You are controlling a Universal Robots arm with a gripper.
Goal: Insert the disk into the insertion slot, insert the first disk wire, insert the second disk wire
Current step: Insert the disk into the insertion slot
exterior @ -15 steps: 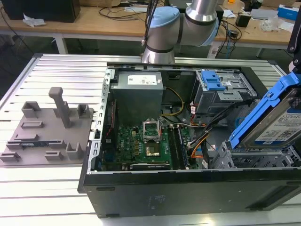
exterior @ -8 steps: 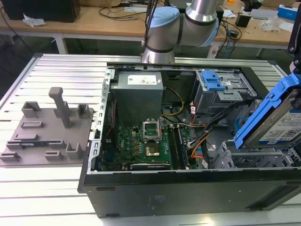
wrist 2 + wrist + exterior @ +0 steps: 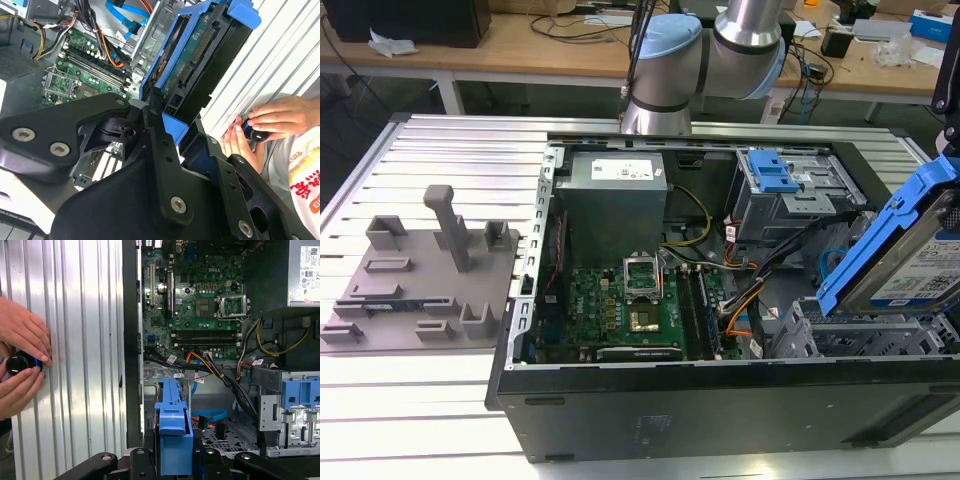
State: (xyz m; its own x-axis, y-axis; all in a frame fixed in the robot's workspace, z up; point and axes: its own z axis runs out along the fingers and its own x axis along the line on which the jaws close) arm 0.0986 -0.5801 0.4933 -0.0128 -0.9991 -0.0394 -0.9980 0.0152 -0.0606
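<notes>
The gripper (image 3: pixel 174 462) has its jaws closed on the disk (image 3: pixel 920 262), clamping it across its thickness. The disk is tilted, with its lower corner near the rim of the insertion slot (image 3: pixel 820 340). The first disk wire (image 3: pixel 210 415) loops just beside the slot's perforated floor.

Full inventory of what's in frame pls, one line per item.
disk: 1, silver, blue frame, tilted over insertion slot
insertion slot: 1, grey, in case
first disk wire: 1, light blue, near slot
second disk wire: 1, red-orange, beside motherboard
case: 1, black, on table
motherboard: 1, green, in case
upper bay: 1, grey, blue latch, in case
fixture plate: 1, grey, exterior view's left of case
table: 1, silver
knob: 1, black, in hands
hands: 2, beside table
arm: 1, silver, far side of case
gripper: 1, black, shut on disk
</notes>
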